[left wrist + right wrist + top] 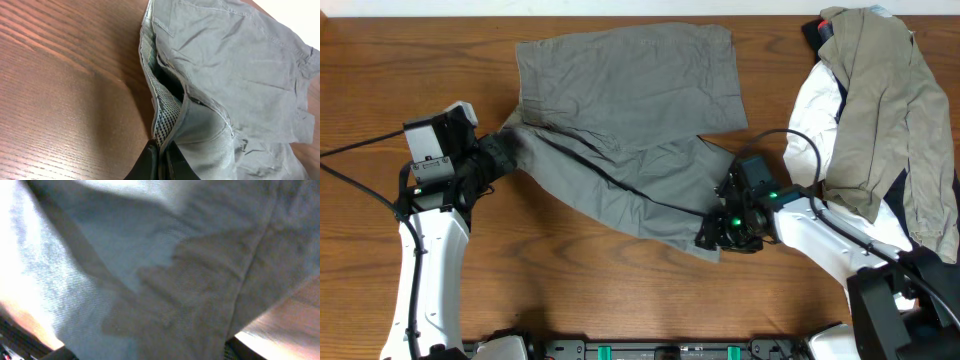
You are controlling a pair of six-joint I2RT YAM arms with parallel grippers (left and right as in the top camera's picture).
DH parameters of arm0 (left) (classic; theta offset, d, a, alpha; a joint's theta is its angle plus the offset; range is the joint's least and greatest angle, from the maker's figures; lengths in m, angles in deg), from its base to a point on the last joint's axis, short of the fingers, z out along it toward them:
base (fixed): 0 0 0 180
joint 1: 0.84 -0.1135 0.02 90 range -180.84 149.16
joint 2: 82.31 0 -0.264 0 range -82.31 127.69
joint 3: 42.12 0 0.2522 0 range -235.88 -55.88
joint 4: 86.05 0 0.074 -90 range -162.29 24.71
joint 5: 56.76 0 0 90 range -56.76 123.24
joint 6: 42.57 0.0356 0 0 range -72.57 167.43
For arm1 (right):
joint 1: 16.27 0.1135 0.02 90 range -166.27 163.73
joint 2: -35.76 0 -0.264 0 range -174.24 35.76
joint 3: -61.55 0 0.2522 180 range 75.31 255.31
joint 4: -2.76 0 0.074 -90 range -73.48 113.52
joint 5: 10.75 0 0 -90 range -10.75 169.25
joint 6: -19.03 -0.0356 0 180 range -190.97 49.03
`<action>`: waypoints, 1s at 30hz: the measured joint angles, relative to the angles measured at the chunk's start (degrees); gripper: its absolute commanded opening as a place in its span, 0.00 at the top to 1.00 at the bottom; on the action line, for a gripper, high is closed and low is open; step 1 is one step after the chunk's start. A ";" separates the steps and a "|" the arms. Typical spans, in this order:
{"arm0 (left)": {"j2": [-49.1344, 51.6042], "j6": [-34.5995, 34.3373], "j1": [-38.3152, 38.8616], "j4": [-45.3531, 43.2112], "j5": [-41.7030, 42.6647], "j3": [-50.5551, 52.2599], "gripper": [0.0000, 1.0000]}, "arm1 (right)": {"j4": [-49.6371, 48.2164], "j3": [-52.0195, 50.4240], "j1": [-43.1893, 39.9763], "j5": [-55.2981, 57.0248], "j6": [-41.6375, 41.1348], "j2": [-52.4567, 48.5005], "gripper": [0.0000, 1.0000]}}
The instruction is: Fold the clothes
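Observation:
The mid-grey shorts (630, 110) lie spread across the middle of the table, one leg folded diagonally toward the front right. My left gripper (492, 158) is shut on the waistband's left end. In the left wrist view the checked inner waistband (162, 117) runs into the closed fingertips (161, 150). My right gripper (715, 232) sits at the front hem of the folded leg. In the right wrist view grey cloth (150, 270) fills the frame and drapes over the gripper (150, 352). Only dark finger parts (60, 355) show at the bottom corners, set well apart.
A pile of other garments lies at the right edge: a khaki piece (880, 110) on top of a white one (815, 120), with navy (905, 185) under them. Bare wood table (620, 300) lies in front of the shorts. A black rail (650, 350) runs along the front edge.

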 measured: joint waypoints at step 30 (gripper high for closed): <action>-3.52 1.49 0.11 6.36 0.04 0.00 0.94 | 25.59 18.97 -18.67 3.48 13.05 8.46 0.99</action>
